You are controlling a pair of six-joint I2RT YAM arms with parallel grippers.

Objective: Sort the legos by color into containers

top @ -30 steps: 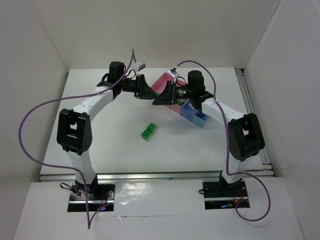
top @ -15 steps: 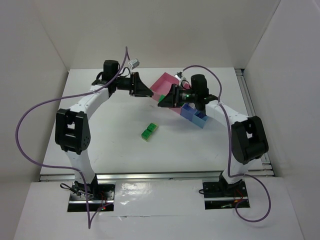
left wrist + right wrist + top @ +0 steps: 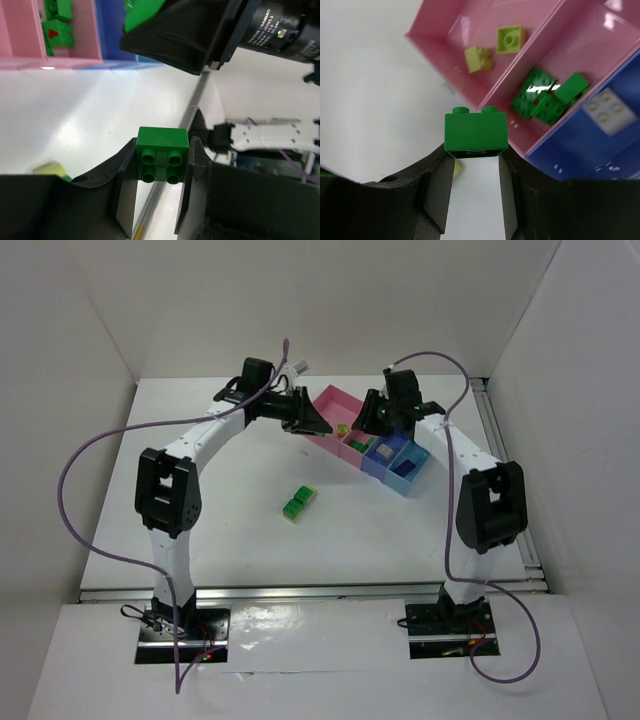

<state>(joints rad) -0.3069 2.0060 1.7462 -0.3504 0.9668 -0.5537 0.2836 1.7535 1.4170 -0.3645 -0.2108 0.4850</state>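
The left gripper (image 3: 161, 167) is clamped on a square green brick (image 3: 162, 150). Its matte black fingers press the smooth side walls, and four round studs face the wrist camera. It hangs above the white table (image 3: 220, 490), beside the near rim of the trays.

The right gripper (image 3: 475, 149) is closed tight on a second green brick (image 3: 476, 131). This one is seen side-on as a glossy rectangle with two studs on its top edge. It hovers over the trays near the wall where the two pink trays meet.

The trays are shallow, shiny plastic squares joined in a row. The large pink tray (image 3: 465, 22) holds two pale yellow-green bricks (image 3: 479, 57) lying apart on its floor. The small pink tray (image 3: 592, 45) next to it holds a loose heap of green bricks (image 3: 540, 102), some of them tilted. In the blue tray (image 3: 570, 137) beyond lies one beige brick (image 3: 605, 111), studs up.

A pair of green bricks (image 3: 298, 502) sits touching on the table, well apart from the trays. One pale yellow-green piece (image 3: 50, 169) lies on the table near the left gripper's fingers, partly hidden.
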